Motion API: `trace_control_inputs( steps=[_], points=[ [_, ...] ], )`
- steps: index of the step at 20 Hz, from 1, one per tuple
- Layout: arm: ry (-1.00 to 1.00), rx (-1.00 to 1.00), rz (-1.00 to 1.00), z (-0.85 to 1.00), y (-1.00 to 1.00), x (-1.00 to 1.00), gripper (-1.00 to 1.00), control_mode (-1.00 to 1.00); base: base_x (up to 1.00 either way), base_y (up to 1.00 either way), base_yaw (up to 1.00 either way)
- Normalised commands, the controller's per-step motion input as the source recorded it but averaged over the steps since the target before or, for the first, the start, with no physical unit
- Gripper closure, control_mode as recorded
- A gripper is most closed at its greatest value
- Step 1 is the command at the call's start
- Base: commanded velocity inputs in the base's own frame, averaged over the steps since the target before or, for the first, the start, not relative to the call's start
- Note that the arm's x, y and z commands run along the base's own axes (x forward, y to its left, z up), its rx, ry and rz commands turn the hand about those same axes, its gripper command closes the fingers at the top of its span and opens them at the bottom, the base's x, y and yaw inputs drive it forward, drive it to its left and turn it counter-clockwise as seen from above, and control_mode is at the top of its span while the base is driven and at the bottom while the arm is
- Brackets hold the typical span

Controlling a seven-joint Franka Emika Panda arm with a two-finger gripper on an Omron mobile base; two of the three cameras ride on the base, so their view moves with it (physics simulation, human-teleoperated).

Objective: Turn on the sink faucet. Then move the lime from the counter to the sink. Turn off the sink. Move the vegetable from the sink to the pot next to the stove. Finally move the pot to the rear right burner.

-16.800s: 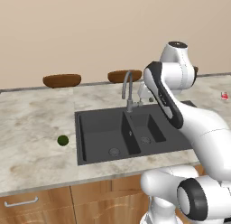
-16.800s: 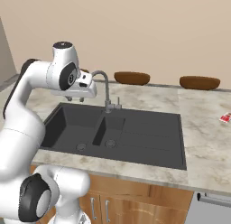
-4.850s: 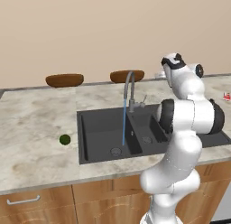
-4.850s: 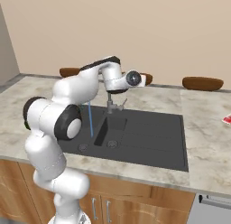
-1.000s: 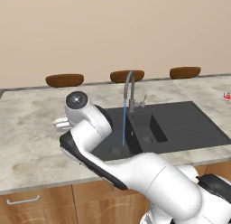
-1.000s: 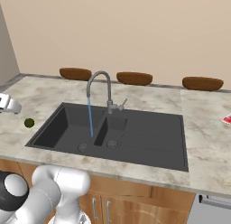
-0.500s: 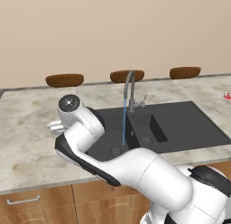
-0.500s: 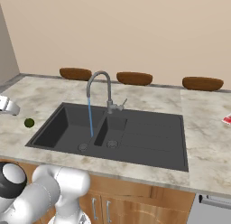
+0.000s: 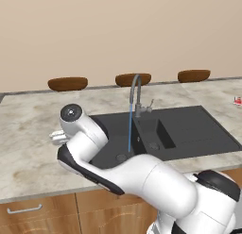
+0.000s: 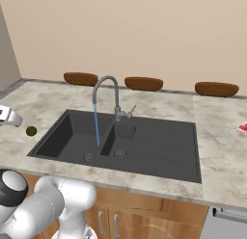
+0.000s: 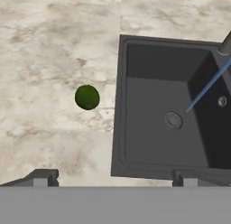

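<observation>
My two-finger gripper hung over the counter with its dark finger tips spread as wide as they go, nothing between them, looking down at the worktop beside the basin. The small dark green lime lay on the beige-grey marbled stone counter, near the outer rim of the dark charcoal double-basin sink but not touching it, and clear of my fingers. In the right base view the lime sat on the counter just off the sink's left edge, with the white end of my hand above and to its left. The tall slim grey metal gooseneck faucet stood behind the divider between the basins, and a thin blue stream of water fell from its spout into the larger basin close to the round drain. Three brown oval stool backs showed in a row beyond the far edge of the counter
</observation>
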Motion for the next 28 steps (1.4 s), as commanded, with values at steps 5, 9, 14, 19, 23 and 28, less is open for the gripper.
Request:
trace_control_inputs(
  steps=[5, 9, 14, 19, 23, 28],
  points=[
    [0.00, 0.01, 0.02, -0.25, -0.01, 0.14, -1.00, -1.00, 0.00, 0.00, 0.00],
    [0.00, 0.03, 0.03, -0.24, -0.01, 0.20, -1.00, -1.00, 0.00, 0.00, 0.00],
    [0.00, 0.03, 0.03, -0.22, 0.00, 0.25, -1.00, -1.00, 0.00, 0.00, 0.00],
    [0.01, 0.02, 0.02, -0.21, 0.00, 0.27, -1.00, -1.00, 0.00, 0.00, 0.00],
    [0.02, 0.01, 0.03, -0.18, 0.00, 0.23, -1.00, -1.00, 0.00, 0.00, 0.00],
    [0.03, 0.00, 0.02, -0.12, 0.05, 0.21, -1.00, -1.00, 0.00, 0.00, 0.00]
  ],
)
